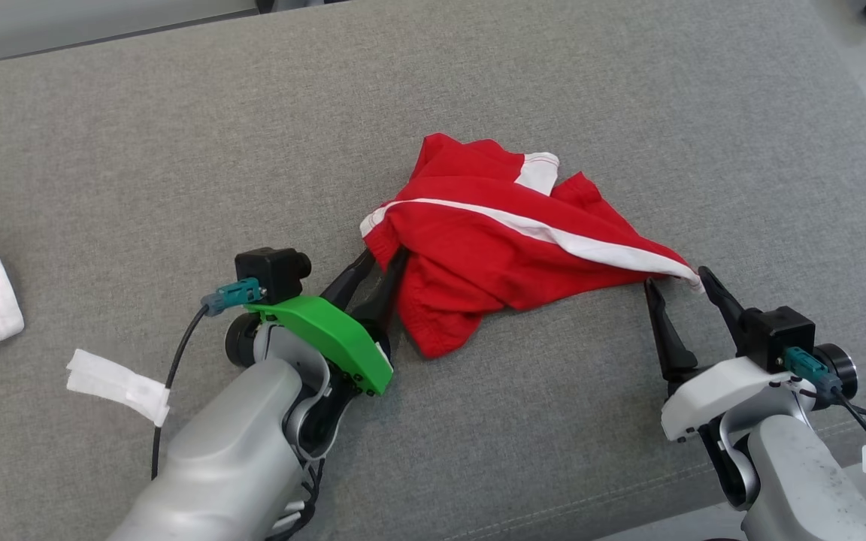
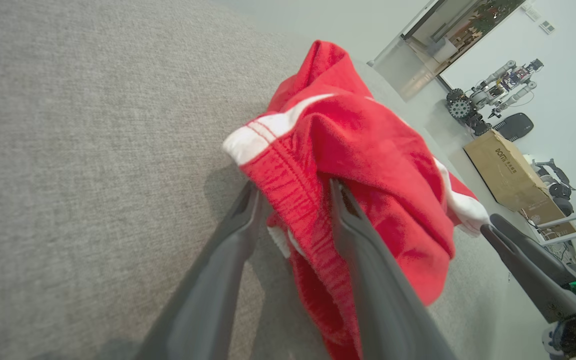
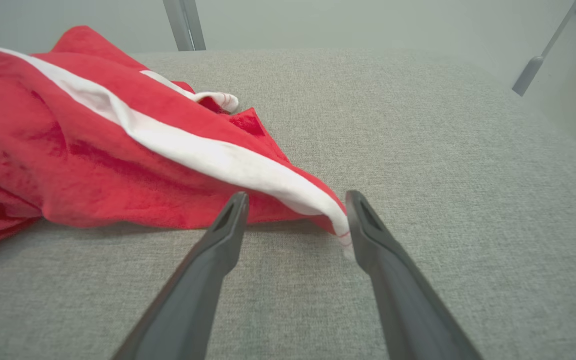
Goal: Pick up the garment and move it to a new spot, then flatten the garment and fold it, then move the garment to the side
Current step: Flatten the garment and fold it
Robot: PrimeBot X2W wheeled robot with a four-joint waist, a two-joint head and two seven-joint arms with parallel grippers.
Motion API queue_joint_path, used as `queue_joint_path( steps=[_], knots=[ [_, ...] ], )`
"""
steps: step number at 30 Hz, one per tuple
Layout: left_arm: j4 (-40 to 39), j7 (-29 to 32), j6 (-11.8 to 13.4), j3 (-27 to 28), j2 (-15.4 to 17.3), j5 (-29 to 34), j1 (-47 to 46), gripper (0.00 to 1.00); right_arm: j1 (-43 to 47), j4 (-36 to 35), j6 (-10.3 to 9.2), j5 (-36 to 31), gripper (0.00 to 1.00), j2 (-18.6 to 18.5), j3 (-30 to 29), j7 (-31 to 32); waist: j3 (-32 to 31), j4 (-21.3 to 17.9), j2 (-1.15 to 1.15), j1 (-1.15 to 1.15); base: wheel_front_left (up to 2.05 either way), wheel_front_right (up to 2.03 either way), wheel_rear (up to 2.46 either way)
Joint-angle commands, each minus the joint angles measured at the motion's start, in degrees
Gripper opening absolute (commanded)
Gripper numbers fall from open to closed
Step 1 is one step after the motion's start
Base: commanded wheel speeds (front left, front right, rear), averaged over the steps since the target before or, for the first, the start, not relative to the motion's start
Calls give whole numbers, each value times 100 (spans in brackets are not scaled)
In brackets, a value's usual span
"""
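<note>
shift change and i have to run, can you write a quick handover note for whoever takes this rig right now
Left gripper: straddles the ribbed waistband of the crumpled red garment with a white stripe; firm grip not clear.
Right gripper: open, jaws either side of the garment's pointed white-striped corner, not closed on it.
Garment: bunched on the grey fabric surface, between the two grippers.
Done: nothing confirmed; garment not flattened or folded.
To do: grasp, lift and move it, flatten, fold, set aside.

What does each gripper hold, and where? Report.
Nothing is gripped yet. Left gripper straddles the waistband edge of the red garment; right gripper stands open around its white-striped corner.
</note>
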Motion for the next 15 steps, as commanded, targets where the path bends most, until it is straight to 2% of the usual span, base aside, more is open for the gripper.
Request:
queue_joint_path(
  steps=[1, 3, 7, 12, 15],
  knots=[
    [-25, -64, -14, -57, 99, 25, -187, 26, -62, 15, -4, 24, 100, 6, 11, -2, 16, -14, 0, 0, 0, 0, 0],
    [3, -144, -14, -161, 195, 211, -299, 0, -73, 24, -4, 34, 100, 18, 38, -2, 24, -34, 0, 0, 0, 0, 0],
    [-79, -201, -14, -97, 329, 660, -627, 0, -65, 42, -4, 66, 100, 29, 36, -2, 0, -60, 0, 0, 0, 0, 0],
    [-891, -189, -14, 577, 631, 2499, -1012, 0, 38, 110, -3, 98, 100, 67, -40, -2, -88, 9, 0, 0, 0, 0, 0],
    [-1639, -183, -12, 1036, 678, 3602, -951, 0, 110, 141, -3, 101, 100, 108, -69, -2, -152, 103, 0, 0, 0, 0, 0]
  ],
)
